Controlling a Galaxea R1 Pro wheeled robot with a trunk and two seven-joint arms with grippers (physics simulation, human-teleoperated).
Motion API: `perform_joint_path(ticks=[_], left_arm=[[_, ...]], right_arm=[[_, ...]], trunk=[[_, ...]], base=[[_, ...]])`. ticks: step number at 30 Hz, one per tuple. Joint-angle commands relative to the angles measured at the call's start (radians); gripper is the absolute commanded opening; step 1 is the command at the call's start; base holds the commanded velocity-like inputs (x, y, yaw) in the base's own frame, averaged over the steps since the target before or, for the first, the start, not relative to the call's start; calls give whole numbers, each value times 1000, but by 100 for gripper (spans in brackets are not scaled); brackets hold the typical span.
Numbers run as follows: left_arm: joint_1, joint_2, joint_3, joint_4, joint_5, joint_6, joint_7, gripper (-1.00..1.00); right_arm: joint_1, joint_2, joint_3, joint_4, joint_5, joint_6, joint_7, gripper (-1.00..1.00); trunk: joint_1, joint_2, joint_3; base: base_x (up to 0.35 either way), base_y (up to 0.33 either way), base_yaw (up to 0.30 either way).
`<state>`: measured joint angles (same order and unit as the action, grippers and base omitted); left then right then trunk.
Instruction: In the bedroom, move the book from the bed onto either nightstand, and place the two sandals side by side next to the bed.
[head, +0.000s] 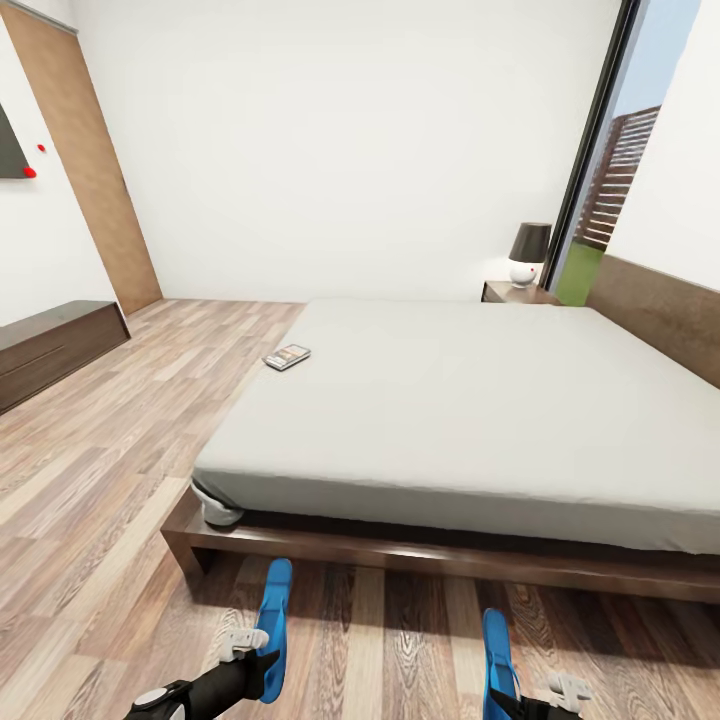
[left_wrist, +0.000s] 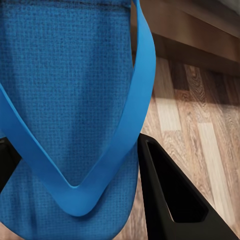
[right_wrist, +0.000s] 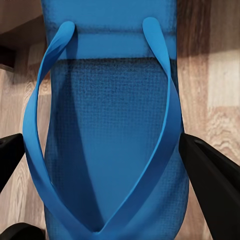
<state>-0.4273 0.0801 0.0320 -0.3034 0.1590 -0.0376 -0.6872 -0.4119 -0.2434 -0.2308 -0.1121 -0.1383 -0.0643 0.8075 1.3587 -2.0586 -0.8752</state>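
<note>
Nearest the robot, each tool holds one blue sandal above the wood floor (head: 90, 560), just short of the bed's long side. The left tool (head: 262, 650) has its dark fingers (left_wrist: 175, 200) closed against the left sandal (head: 273, 625) near its toe end, where the V-strap meets the sole. The right tool (head: 520, 695) pinches the right sandal (head: 497, 650) the same way, one finger (right_wrist: 212, 175) on each side edge. Both sandals look light and rubbery; the soles probably flex, so gripping across the edges seems sound, while the thin straps would give way.

Beyond them the bed (head: 470, 420) stretches away on its dark frame. The book (head: 287, 357) lies flat near the mattress's left edge, well away from both tools. It looks thin and light, likely hard to pinch off soft bedding; taking it by an overhanging edge may work better.

Farthest, a nightstand (head: 515, 292) carries a lamp (head: 527, 253) beside the headboard.
</note>
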Motion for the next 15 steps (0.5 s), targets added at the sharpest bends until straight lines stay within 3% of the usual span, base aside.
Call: perform_joint_path(ticks=[1, 15], left_arm=[[-1, 0, 3, 1, -3, -4, -5, -100], [-1, 0, 2, 1, -4, -2, -5, -100]], right_arm=[[-1, 0, 1, 2, -7, -1, 4, -100], [-1, 0, 1, 2, -10, 0, 3, -100]], trunk=[[0, 0, -1], [0, 0, -1]], base=[[0, 0, 0], [0, 0, 0]])
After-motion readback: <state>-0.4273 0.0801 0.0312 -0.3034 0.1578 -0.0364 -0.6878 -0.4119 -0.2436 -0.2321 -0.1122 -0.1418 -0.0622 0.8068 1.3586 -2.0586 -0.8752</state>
